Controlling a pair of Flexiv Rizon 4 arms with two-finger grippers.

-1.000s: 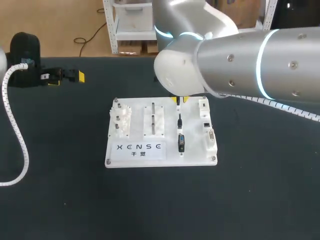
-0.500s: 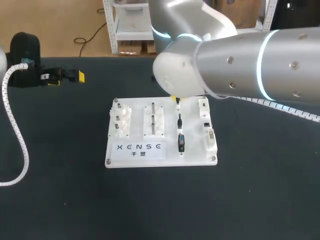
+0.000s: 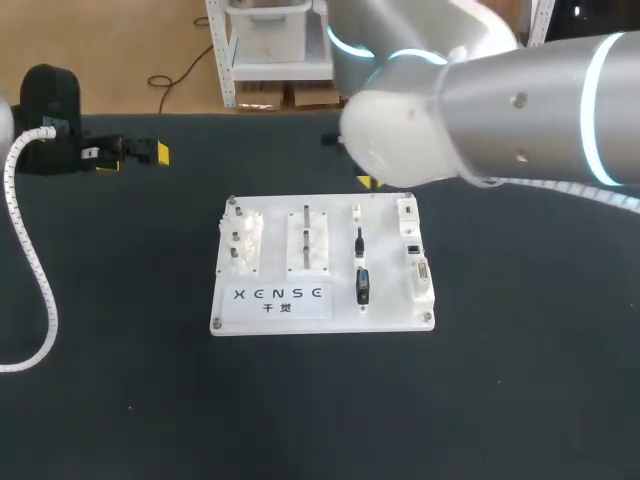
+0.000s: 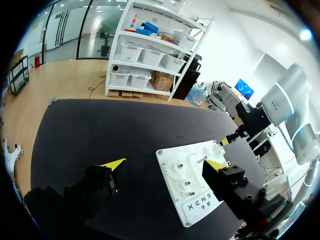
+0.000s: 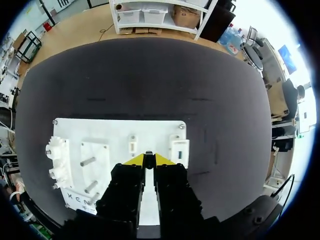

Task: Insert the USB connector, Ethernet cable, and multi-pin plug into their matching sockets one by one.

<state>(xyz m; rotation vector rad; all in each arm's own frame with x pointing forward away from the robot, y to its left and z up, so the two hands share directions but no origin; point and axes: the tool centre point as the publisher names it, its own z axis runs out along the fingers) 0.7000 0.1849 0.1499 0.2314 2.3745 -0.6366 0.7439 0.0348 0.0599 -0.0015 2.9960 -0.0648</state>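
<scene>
The white board [image 3: 275, 312] lies mid-table. A black Ethernet plug [image 3: 359, 240] and a black multi-pin plug [image 3: 363, 286] rest in its holder column, and the holder behind them [image 3: 356, 211] is bare. The white socket block [image 3: 415, 255] lines the board's right edge. My right gripper [image 3: 366, 183] hangs above the board's back edge. In the right wrist view it [image 5: 148, 160] is shut on a small dark USB connector [image 5: 148, 155], over the board [image 5: 100, 130] beside the socket block [image 5: 178, 150]. My left gripper [image 4: 165, 164] is open, off to the board's far left [image 3: 140, 155].
Clear gear posts [image 3: 240, 242] and a peg block [image 3: 308, 240] take up the board's left half. A white spiral hose [image 3: 35, 270] from my left arm curves across the table's left side. Black mat surrounds the board on all sides.
My right gripper closed on the USB connector at the back holder, then rose and drew back with it. That holder now stands bare. The left arm has not moved.
</scene>
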